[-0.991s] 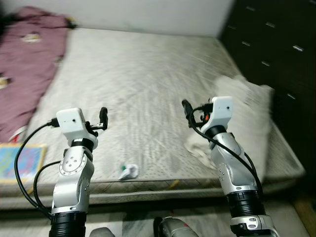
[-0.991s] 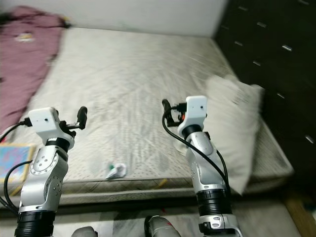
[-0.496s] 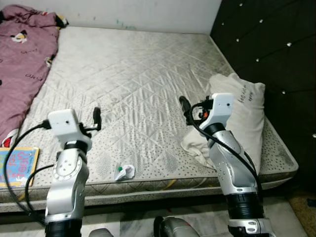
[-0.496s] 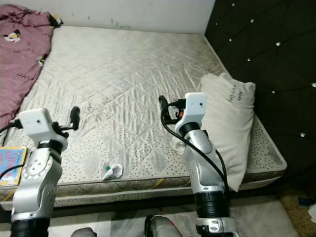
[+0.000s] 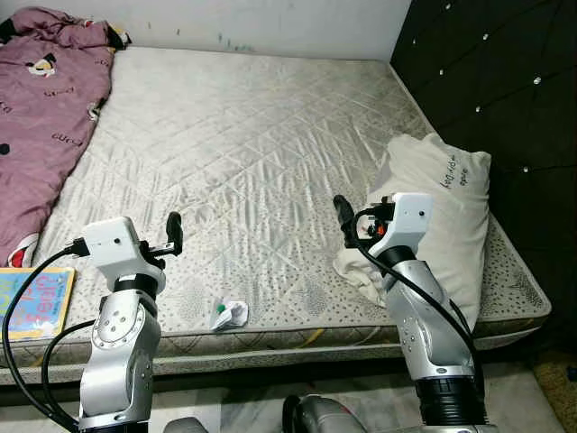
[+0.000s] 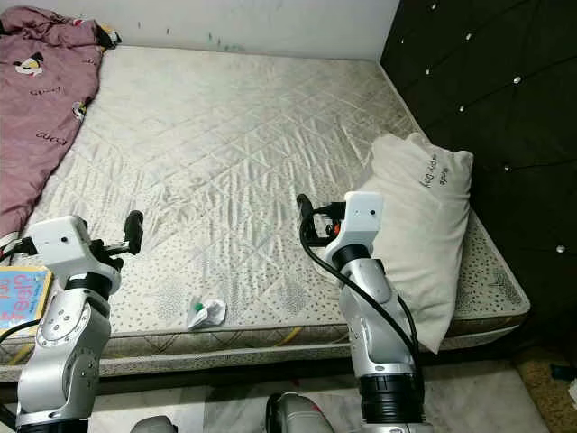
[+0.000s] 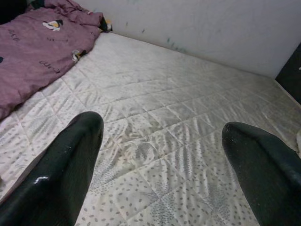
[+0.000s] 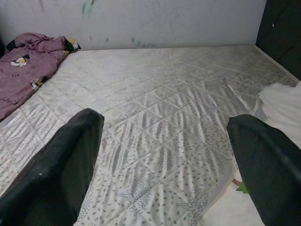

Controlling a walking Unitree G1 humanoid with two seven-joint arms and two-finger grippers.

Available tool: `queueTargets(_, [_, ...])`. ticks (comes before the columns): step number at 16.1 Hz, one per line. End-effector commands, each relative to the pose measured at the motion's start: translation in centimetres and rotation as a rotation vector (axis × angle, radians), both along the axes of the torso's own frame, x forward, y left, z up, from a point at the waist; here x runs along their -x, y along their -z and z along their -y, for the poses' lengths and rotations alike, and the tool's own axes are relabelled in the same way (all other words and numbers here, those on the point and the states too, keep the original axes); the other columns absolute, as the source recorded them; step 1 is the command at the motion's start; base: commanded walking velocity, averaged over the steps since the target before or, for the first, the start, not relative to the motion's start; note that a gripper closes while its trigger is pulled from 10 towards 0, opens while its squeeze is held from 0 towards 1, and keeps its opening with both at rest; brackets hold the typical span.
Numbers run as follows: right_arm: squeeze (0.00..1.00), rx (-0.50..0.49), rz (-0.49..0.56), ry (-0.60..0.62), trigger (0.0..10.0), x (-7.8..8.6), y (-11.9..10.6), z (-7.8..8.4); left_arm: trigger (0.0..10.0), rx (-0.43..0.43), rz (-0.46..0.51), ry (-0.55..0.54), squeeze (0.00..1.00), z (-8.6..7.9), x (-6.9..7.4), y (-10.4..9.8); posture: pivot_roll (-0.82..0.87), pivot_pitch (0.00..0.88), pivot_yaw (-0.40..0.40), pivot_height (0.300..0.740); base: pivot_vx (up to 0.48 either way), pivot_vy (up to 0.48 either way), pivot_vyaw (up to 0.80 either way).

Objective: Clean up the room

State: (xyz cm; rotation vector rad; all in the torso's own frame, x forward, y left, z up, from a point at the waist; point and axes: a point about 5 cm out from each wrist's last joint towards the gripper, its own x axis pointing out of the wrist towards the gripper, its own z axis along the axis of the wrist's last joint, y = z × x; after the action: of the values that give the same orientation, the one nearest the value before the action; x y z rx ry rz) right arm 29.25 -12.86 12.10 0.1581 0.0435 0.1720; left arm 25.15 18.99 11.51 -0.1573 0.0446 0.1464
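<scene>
A bed with a bare, quilted, pale grey mattress [image 5: 261, 162] takes up most of the room, its far edge against a scuffed white wall [image 5: 270, 23] bearing a few small green marks. Along the right side stands a black tufted headboard [image 5: 505, 99] with shiny buttons. Below the bed's near edge lies a pale tiled floor [image 6: 487, 401].
</scene>
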Motion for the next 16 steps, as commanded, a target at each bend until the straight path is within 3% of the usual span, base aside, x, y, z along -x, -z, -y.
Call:
queueTargets(1, [0.00,0.002,0.011,0.008,10.0,0.1,-0.3,0.3,10.0,0.007,-0.005,0.013,0.00,0.2,0.0,0.0,0.05,0.066,-0.082,0.740,0.000,0.480,0.00])
queueTargets(10, [0.00,0.020,0.014,0.009,10.0,-0.8,-1.6,0.2,10.0,0.013,0.014,0.019,0.00,0.3,-0.5,-0.3,0.05,0.062,-0.084,0.740,0.000,0.480,0.00])
queueTargets(14, [0.00,0.009,-0.021,0.020,10.0,-0.9,-1.1,0.0,10.0,-0.041,0.036,0.012,0.00,0.3,-1.3,-1.0,0.05,0.057,-0.084,0.740,0.000,0.000,0.00])
queueTargets(16, [0.00,0.009,-0.033,0.022,10.0,-0.9,-0.9,-0.1,10.0,-0.011,0.035,0.029,0.00,0.2,-1.4,-0.8,0.05,0.057,-0.082,0.740,0.000,0.000,-0.68])
